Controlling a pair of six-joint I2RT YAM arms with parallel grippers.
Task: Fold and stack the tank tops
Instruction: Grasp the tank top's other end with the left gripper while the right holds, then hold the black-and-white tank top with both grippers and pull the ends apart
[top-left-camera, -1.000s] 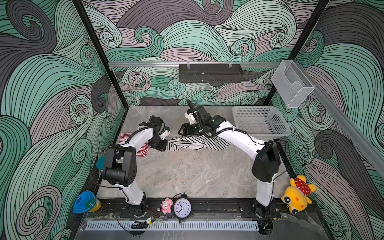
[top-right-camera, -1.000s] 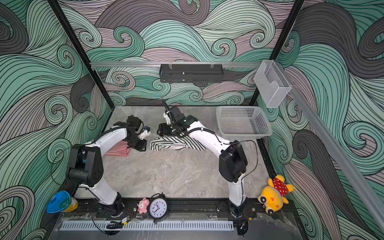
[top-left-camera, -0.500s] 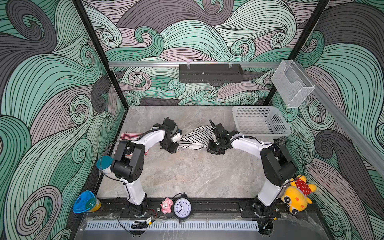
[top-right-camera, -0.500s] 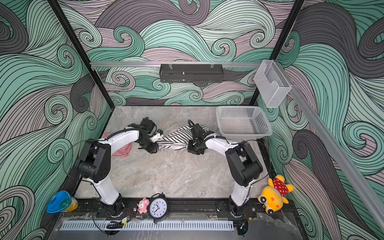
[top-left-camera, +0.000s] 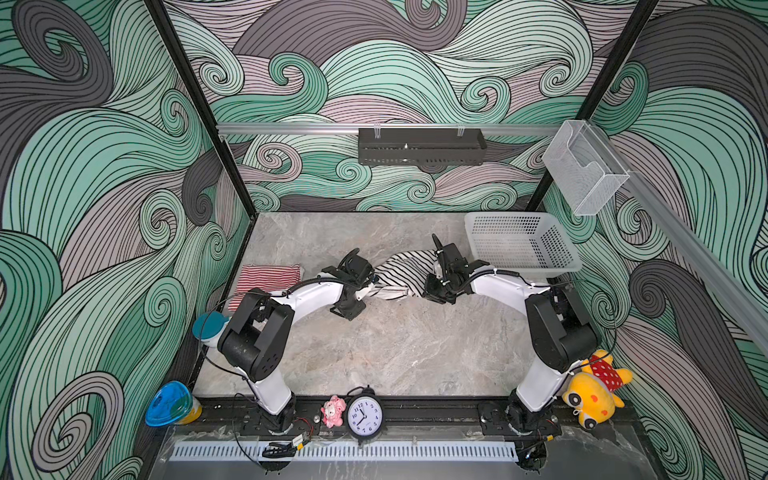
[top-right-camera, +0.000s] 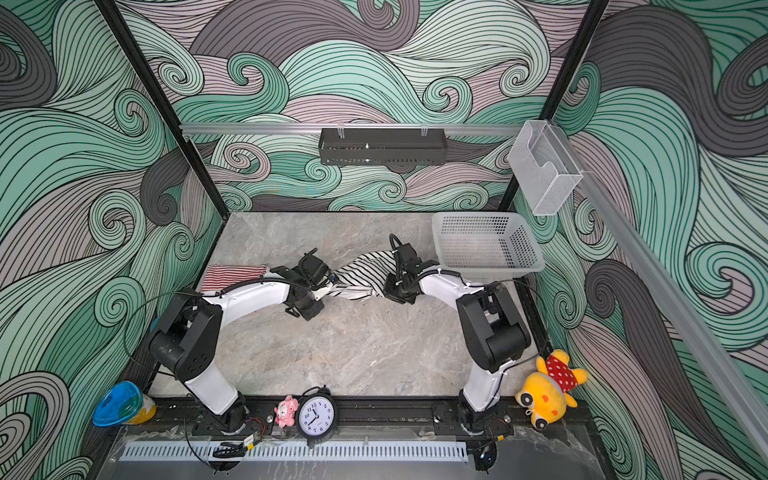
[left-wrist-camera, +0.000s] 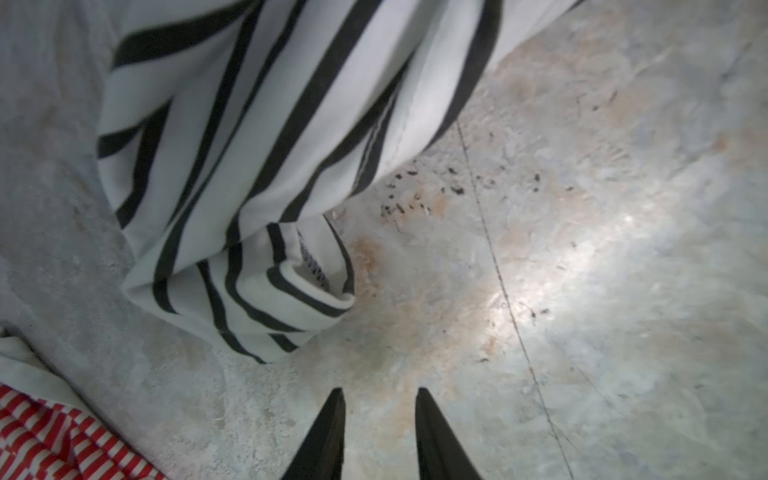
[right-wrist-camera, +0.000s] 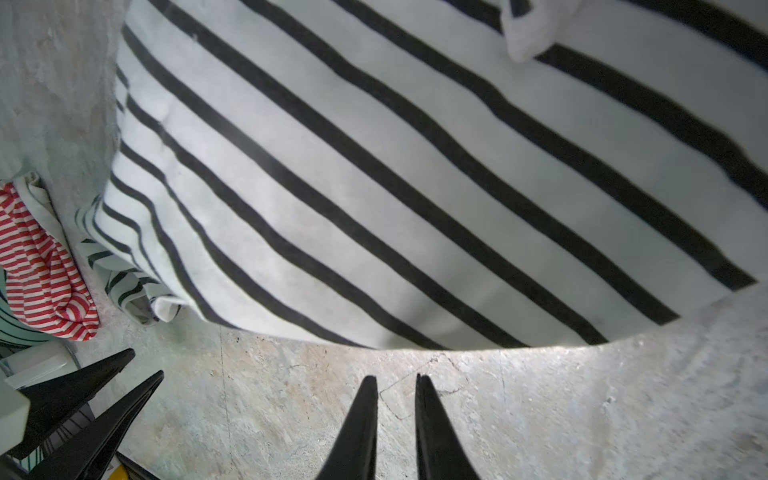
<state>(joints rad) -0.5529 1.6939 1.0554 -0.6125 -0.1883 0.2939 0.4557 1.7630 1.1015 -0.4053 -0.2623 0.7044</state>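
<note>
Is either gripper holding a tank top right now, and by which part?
Nothing is held: left gripper and right gripper are both empty, clear of the black-and-white tank top.

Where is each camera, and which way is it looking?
Top views: high above the front, looking down at the table; left arm and right arm show whole.
Left wrist: on the left arm, looking past the left gripper at the black-and-white tank top.
Right wrist: on the right arm, looking past the right gripper at the same top.
Shared: both wrist views catch the red-and-white tank top.
</note>
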